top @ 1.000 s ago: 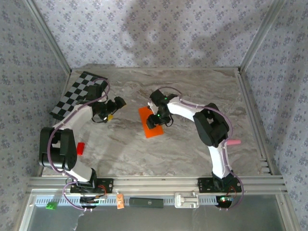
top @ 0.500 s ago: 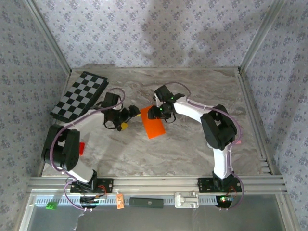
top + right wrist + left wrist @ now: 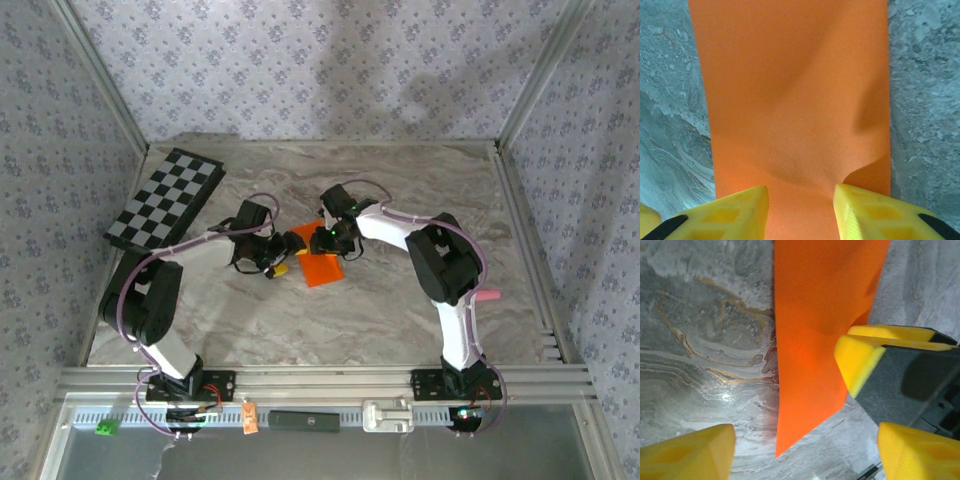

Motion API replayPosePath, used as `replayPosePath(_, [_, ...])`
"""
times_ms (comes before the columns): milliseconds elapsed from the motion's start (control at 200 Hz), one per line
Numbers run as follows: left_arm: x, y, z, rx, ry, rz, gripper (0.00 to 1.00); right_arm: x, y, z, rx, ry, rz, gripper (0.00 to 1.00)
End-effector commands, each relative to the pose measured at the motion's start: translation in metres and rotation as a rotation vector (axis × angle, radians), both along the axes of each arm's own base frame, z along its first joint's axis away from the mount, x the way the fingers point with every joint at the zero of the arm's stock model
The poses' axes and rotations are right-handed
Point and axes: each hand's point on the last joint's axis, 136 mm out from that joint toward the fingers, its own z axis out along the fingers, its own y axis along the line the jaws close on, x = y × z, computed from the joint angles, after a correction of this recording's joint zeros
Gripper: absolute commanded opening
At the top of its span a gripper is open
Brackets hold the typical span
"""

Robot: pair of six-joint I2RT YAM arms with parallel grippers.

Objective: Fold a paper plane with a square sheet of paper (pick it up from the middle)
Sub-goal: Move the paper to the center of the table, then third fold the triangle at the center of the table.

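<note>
The square sheet of paper (image 3: 322,268) is bright orange and lies near the middle of the marble table. In the right wrist view the paper (image 3: 790,90) buckles into a ridge between the yellow fingers. My right gripper (image 3: 800,212) presses down on it from the far side, jaws still apart; from above, the right gripper (image 3: 323,240) sits over the sheet's far end. My left gripper (image 3: 283,263) is at the sheet's left edge, open. In the left wrist view a pointed corner of the paper (image 3: 815,315) hangs between the wide-set fingers of the left gripper (image 3: 805,452), casting a shadow on the table.
A black-and-white checkerboard (image 3: 165,198) lies at the back left. A small pink object (image 3: 487,296) rests at the right edge by the right arm. Metal rails and patterned walls close in the table (image 3: 420,190).
My left arm has swung right from near the checkerboard to the paper's left edge and its jaws have narrowed. The right jaws have drawn closer together, ruckling the paper.
</note>
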Motion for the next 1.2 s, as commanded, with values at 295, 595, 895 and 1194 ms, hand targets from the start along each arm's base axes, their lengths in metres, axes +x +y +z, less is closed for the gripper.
replayPosePath(295, [-0.001, -0.018, -0.015, -0.01, 0.025, -0.026, 0.46, -0.013, -0.019, -0.031, -0.002, 0.109, -0.066, 0.42])
replayPosePath(595, [0.002, -0.026, -0.024, -0.046, 0.043, -0.03, 0.39, -0.015, -0.019, -0.031, -0.002, 0.109, -0.059, 0.41])
replayPosePath(895, [0.001, -0.027, -0.032, -0.049, 0.059, -0.042, 0.38, -0.013, -0.018, -0.03, 0.006, 0.109, -0.06, 0.4])
replayPosePath(1194, [0.008, -0.037, -0.014, -0.112, 0.001, -0.078, 0.33, -0.013, -0.021, -0.031, 0.0, 0.113, -0.068, 0.4])
